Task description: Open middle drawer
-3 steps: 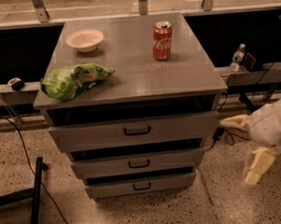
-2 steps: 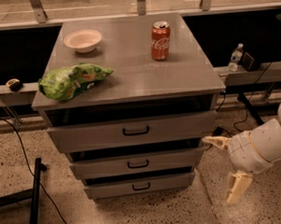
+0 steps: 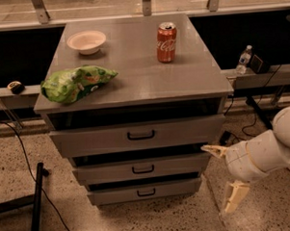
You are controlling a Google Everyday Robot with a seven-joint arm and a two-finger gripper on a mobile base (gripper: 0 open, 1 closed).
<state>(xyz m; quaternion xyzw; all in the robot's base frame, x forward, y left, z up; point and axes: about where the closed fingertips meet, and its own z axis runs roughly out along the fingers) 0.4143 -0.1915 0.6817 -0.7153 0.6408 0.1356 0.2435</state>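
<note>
The middle drawer is a grey front with a small black loop handle, set between a taller drawer front above and a thinner one below. All three fronts stand out a little, with dark gaps above them. My gripper hangs to the right of the cabinet at the height of the middle and bottom drawers. It is open, with one cream finger close to the right end of the middle drawer and the other lower, over the floor. It holds nothing.
On the cabinet top are a green chip bag, a white bowl and a red cola can. A water bottle stands on a ledge at the right. Cables and a black stand lie on the floor at the left.
My arm has come in from the right and lower, bringing the open gripper close to the cabinet's right side by the middle drawer. The drawers have not moved.
</note>
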